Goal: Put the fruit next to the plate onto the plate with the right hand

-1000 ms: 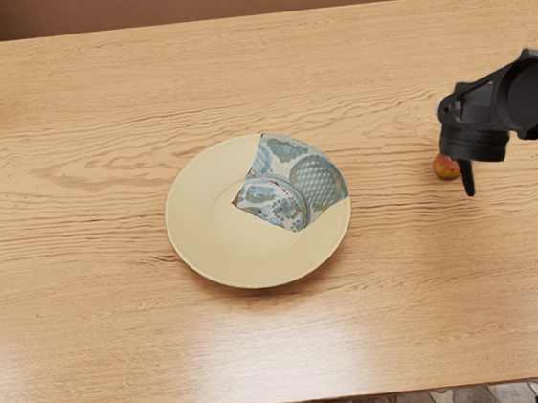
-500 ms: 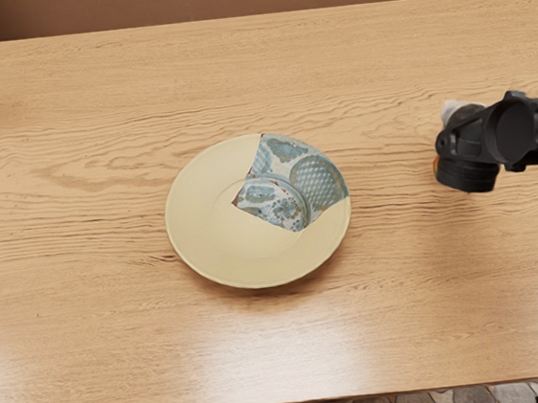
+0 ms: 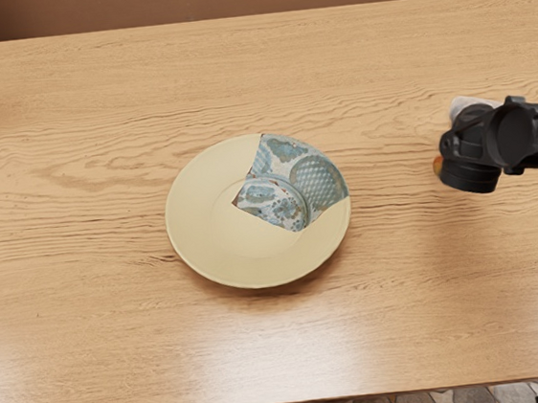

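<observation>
Since a second ago the right hand [image 3: 477, 153] is coming down over the fruit [image 3: 437, 166], probably for grasping it; the fruit is lying on the table [image 3: 118, 323], right of the plate [image 3: 193, 231]. Whether the hand is gripping, I cannot tell.

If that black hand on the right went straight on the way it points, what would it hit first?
Probably the small fruit, just peeking out beneath the right hand, which seems to point down at it; depth is unclear from above.
</observation>
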Controlling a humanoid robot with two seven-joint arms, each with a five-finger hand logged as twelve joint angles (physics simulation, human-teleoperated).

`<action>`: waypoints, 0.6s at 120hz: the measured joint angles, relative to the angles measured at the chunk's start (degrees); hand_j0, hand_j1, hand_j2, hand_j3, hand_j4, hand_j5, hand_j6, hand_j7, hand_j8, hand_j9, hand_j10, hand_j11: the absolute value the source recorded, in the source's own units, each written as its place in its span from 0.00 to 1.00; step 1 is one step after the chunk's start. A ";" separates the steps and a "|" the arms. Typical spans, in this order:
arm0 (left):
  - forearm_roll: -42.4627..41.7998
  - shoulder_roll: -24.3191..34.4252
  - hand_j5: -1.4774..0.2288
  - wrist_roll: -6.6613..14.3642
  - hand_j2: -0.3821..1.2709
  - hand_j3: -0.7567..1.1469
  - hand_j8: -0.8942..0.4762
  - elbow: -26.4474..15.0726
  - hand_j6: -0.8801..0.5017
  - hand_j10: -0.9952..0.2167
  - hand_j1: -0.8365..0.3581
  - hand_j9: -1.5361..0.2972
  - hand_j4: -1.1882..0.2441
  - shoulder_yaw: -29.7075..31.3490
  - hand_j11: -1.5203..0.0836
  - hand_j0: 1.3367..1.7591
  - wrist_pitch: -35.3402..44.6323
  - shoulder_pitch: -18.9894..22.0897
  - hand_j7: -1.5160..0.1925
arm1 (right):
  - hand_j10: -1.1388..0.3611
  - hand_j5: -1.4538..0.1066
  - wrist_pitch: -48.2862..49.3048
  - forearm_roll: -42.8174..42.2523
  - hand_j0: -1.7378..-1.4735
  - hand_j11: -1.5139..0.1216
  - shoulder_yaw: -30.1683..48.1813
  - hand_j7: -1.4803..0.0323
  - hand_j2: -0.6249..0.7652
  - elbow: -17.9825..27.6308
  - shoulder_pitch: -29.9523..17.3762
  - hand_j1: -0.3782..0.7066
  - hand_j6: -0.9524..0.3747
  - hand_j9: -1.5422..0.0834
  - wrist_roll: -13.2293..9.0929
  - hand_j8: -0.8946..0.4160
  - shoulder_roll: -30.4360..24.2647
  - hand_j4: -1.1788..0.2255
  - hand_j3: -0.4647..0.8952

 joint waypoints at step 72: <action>0.00 0.00 0.86 0.00 0.23 0.40 0.64 -0.07 0.63 0.81 0.98 0.83 0.82 0.02 0.94 0.76 0.00 -0.13 0.88 | 0.60 0.74 1.95 -2.86 0.30 0.74 4.89 0.78 0.42 -2.56 -3.58 0.28 0.54 0.76 0.00 0.50 -0.29 0.67 0.34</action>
